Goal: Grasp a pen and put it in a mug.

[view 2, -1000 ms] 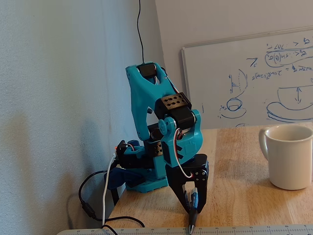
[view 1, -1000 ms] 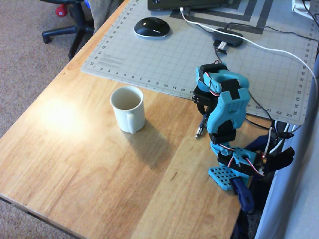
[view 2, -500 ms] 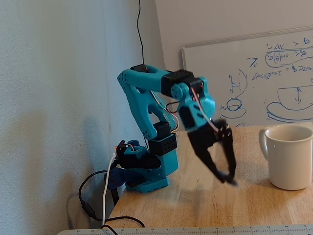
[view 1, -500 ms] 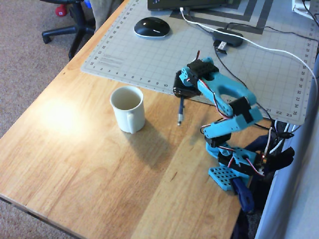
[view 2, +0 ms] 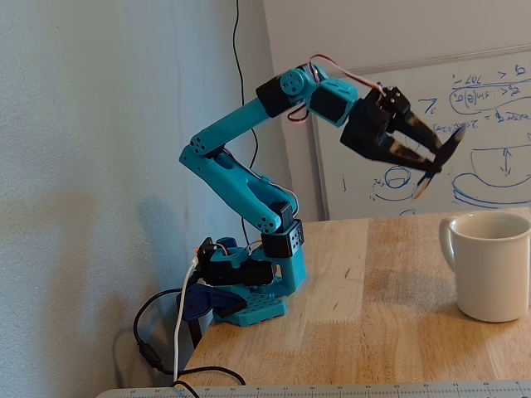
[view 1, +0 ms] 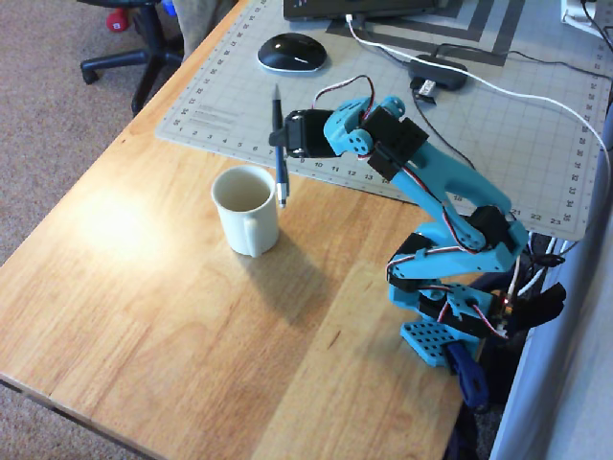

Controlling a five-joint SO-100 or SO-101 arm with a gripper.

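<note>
Pen lifted, not yet in the mug.
Your gripper (view 1: 279, 142) was clamped on the pen (view 1: 279, 153), held in the air just right of the mug (view 1: 247, 211) in the overhead view; lowering and letting go remained.

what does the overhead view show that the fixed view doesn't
Only the overhead view shows the mug's empty inside, the computer mouse, most of the cutting mat and the pen's full length.

Only the fixed view shows the whiteboard behind, and how high the gripper sits above the table, well over the mug's rim.

Both show the blue arm, the fingers shut on the pen, the cream mug upright on the wooden table.
</note>
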